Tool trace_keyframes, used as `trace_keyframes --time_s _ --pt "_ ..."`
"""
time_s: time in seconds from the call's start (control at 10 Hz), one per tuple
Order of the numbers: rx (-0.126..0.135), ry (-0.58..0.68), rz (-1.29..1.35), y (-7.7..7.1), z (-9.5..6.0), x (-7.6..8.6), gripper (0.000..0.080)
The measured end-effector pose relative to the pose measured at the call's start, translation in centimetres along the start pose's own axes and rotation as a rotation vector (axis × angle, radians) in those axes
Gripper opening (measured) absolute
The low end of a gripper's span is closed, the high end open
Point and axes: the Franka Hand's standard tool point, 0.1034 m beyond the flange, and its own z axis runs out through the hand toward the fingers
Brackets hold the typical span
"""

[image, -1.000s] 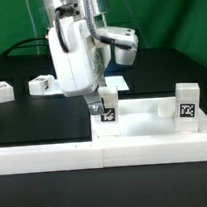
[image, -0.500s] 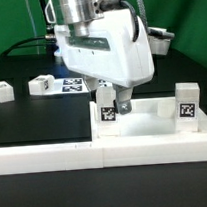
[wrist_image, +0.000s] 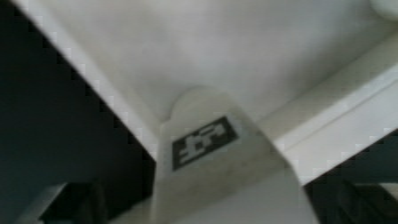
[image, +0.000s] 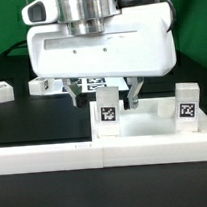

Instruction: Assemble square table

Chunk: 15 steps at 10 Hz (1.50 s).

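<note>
The square table's white slab (image: 153, 124) lies at the exterior view's right, behind the low wall. One tagged white leg (image: 108, 108) stands upright on the slab's corner at the exterior view's left, and a second leg (image: 188, 102) stands on the corner at its right. My gripper (image: 103, 99) hangs over the first leg, open, one finger (image: 133, 94) on each side of it and neither pressing on it. The wrist view looks down on that leg (wrist_image: 206, 140) and the slab (wrist_image: 267, 50), with the dark fingertips (wrist_image: 43, 205) at the frame's corners.
Two loose tagged legs (image: 2, 91) (image: 40, 84) lie on the black table at the exterior view's left. A long low white border wall (image: 45, 156) runs along the front. The marker board (image: 90, 84) lies behind my hand, mostly hidden.
My gripper has opened and let go of the leg, which stays upright on the slab's corner. The hand has turned about the vertical and now shows its broad face to the exterior camera.
</note>
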Motion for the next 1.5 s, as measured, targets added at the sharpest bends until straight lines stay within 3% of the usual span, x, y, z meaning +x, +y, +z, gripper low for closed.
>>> trace_keyframes --time_s 0.2,0.3,0.4,0.5,0.8,1.0,1.2,1.5 --pt "0.001 -0.002 -0.008 0.03 0.00 0.00 0.0637" --pt "0.001 -0.002 0.004 0.03 0.01 0.00 0.0475" --pt "0.001 -0.002 0.008 0.04 0.01 0.00 0.0475" --pt "0.001 -0.002 0.036 0.03 0.01 0.00 0.0291" --pt "0.001 -0.002 0.210 0.10 0.04 0.02 0.0288" --pt "-0.004 -0.005 0.484 0.28 0.14 0.08 0.0288" --pt "0.016 -0.023 0.796 0.52 0.18 0.05 0.0288" --pt "0.084 -0.088 1.265 0.73 0.24 -0.08 0.0290"
